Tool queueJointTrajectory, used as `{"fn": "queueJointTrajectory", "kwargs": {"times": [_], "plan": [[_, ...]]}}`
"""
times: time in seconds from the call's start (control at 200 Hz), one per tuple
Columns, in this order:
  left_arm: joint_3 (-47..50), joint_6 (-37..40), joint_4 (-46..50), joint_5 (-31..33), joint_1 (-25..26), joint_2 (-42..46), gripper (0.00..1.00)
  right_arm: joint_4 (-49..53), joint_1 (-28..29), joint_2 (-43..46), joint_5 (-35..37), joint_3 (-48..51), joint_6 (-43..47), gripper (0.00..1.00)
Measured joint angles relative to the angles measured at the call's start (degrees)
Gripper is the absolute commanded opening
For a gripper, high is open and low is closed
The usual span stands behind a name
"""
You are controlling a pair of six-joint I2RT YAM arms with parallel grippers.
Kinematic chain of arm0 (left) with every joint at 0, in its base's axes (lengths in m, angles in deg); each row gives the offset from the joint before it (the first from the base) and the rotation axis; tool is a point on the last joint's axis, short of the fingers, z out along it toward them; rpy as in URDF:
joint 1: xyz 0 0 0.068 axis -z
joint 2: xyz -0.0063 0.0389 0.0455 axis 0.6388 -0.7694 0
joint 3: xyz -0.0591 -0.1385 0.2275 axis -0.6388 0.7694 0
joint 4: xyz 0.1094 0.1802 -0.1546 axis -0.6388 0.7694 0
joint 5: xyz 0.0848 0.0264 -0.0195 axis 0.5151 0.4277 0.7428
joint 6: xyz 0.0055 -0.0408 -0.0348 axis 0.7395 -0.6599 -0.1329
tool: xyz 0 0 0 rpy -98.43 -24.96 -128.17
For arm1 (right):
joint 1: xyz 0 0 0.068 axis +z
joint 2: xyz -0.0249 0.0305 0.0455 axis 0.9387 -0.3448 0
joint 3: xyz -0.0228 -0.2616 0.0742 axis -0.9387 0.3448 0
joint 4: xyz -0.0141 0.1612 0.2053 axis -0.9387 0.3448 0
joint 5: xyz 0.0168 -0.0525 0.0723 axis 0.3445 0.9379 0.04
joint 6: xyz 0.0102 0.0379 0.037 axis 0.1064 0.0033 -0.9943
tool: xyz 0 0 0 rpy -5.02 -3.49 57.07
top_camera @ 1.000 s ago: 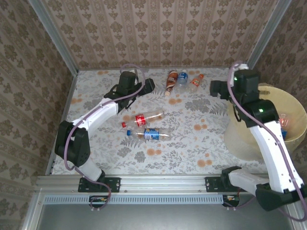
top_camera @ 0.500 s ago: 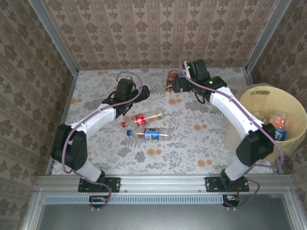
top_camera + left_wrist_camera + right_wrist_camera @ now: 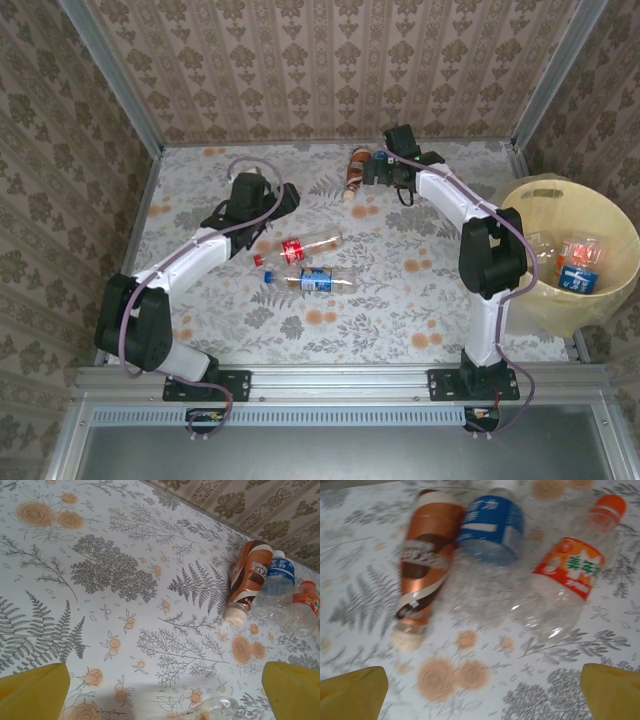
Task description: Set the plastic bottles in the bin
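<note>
Right tool, jaws spread wide w/ nothing btwn them, hovers at the far edge of the flowered bench, close to three bottles lying side by side. These are a brown bottle w/ cream cap, a blue-label bottle touching it, and an orange-label bottle w/ orange cap against that one. Right wrist view is blurred; its yellow fingertips sit at the bottom corners, apart from all three.

Left tool, likewise fully open and empty, hangs over the bench left of centre, well apart from the trio, which lies at the upper right of its wrist view.

Two more bottles lie near mid-bench, just beside each other: a red-label bottle and, nearer the arms' bases, a second blue-label bottle.

Pale-yellow bin stands at the bench's right side, w/ several bottles lying inside it, red and blue labels showing.
</note>
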Motion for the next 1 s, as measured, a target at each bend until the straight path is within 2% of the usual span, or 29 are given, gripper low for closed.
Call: {"fn": "queueJointTrajectory", "kwargs": {"times": [0.355,0.71,0.995], "plan": [[1.4,-1.49,-0.28,0.22,-2.95,1.03,1.0,-1.49,-5.49,-9.05,1.79,-5.29,-10.54,0.99],[1.55,-1.55,-0.42,0.09,-3.02,1.03,1.0,-0.92,-6.19,-16.81,4.33,-13.05,-14.64,0.93],[1.55,-1.68,-0.39,0.09,-3.5,1.03,1.0,-0.24,-6.23,-18.45,5.11,-13.38,-16.15,0.86]]}}
